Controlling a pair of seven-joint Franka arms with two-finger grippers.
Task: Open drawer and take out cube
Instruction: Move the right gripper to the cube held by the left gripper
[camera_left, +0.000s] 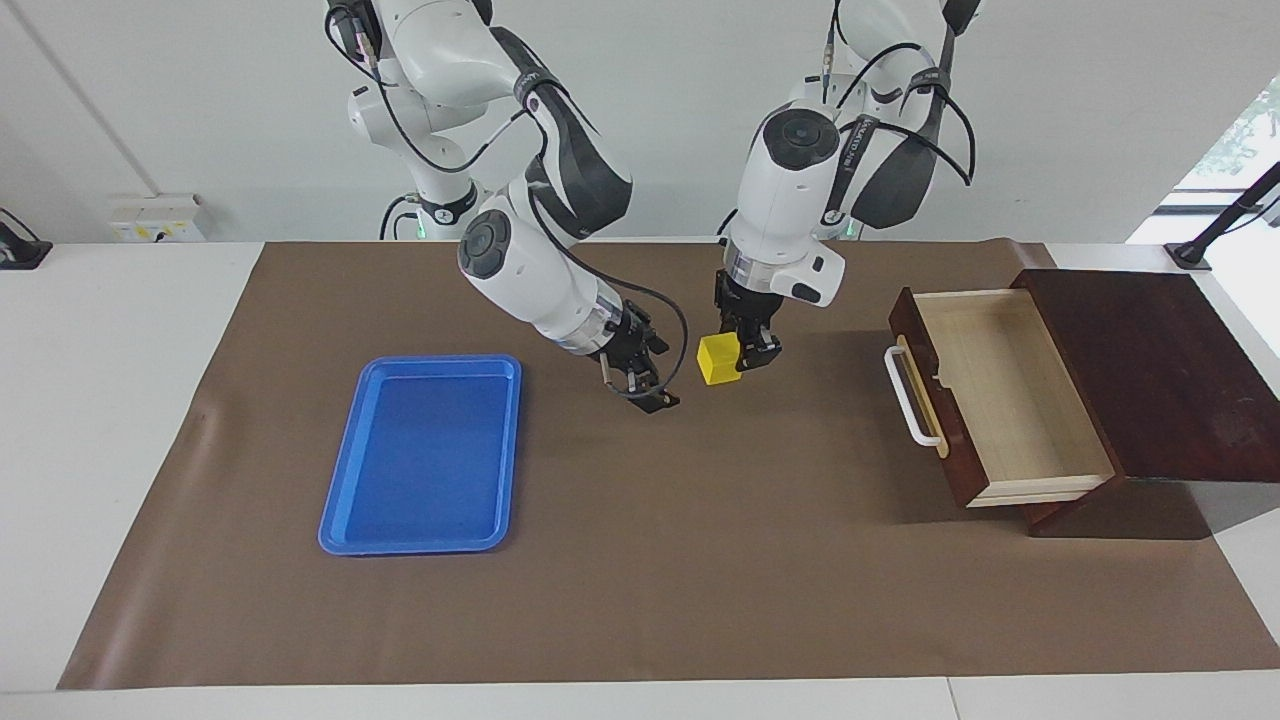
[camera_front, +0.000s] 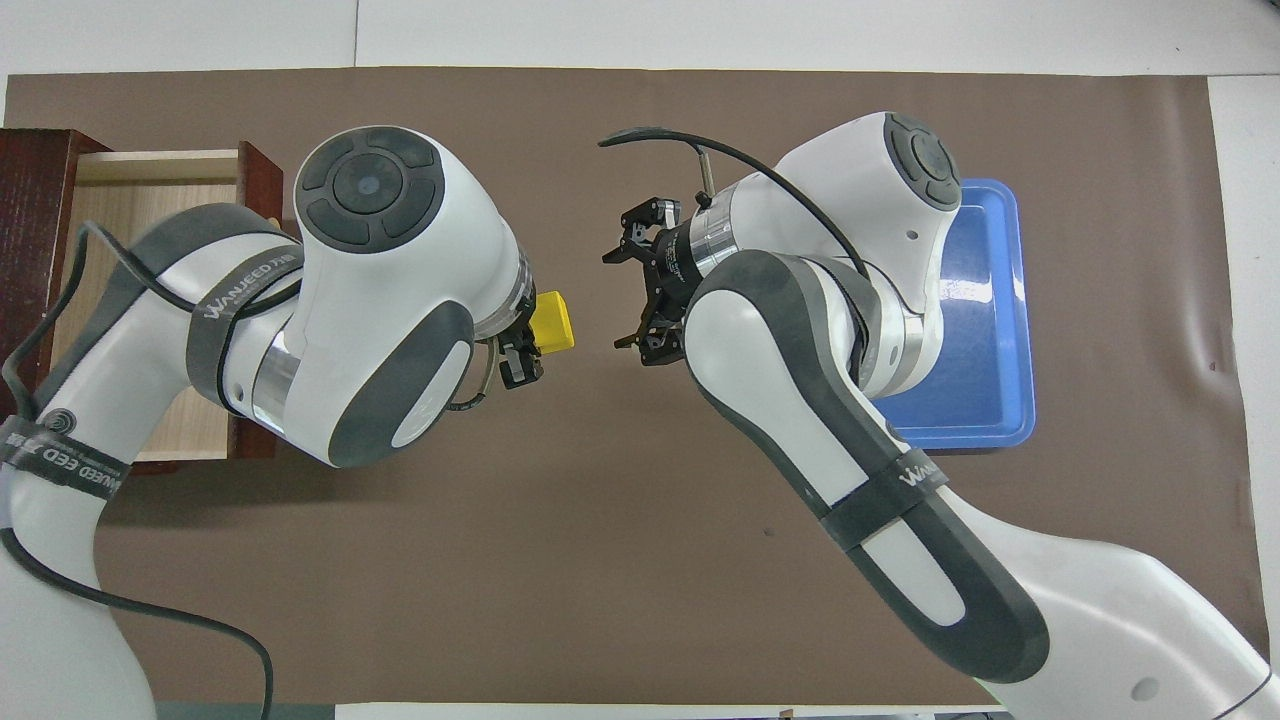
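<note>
The drawer (camera_left: 1000, 400) is pulled out of its dark wooden box (camera_left: 1160, 370), and its pale interior shows nothing inside. It also shows in the overhead view (camera_front: 150, 200), partly under the left arm. My left gripper (camera_left: 742, 358) (camera_front: 535, 338) is shut on the yellow cube (camera_left: 718, 360) (camera_front: 553, 322) and holds it well above the brown mat, between the drawer and the blue tray. My right gripper (camera_left: 652, 375) (camera_front: 622, 298) is open, tilted toward the cube, a short gap from it on the tray's side.
A blue tray (camera_left: 420, 455) (camera_front: 985, 330) lies on the brown mat (camera_left: 640, 560) toward the right arm's end, partly covered by the right arm in the overhead view. The drawer's white bar handle (camera_left: 908, 398) sticks out toward the middle of the table.
</note>
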